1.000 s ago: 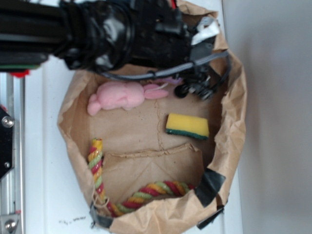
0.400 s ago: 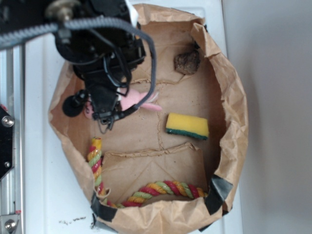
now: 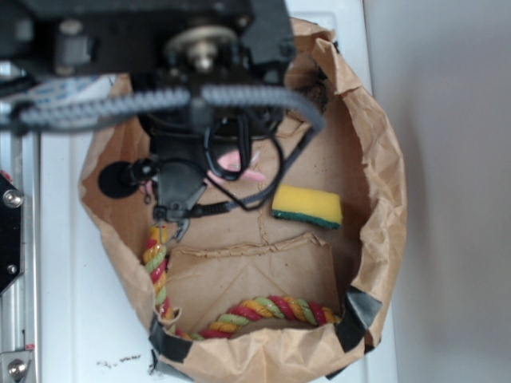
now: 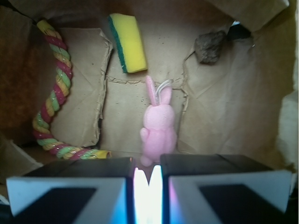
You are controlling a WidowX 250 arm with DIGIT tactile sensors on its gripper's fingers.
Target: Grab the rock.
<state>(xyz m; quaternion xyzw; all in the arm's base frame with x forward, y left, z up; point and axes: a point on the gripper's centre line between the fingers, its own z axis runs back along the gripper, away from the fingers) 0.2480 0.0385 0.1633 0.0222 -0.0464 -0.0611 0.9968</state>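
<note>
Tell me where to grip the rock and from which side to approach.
Grip the rock across its lumpy middle, coming straight down from above. It lies low on the bag floor close to the paper wall, so a sideways approach looks blocked; the gripper is nearly shut and must open first.

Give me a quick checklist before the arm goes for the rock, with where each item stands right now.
1. Rock in sight: ok, at the bag's far corner in the wrist view.
2. Gripper lined up with rock: not ok, it faces the pink bunny.
3. Gripper empty: ok, nothing between the fingers.
4. Rock clear of neighbours: ok, apart from the yellow sponge.
5. Jaw gap wide enough for rock: not ok, only a narrow slit.
</note>
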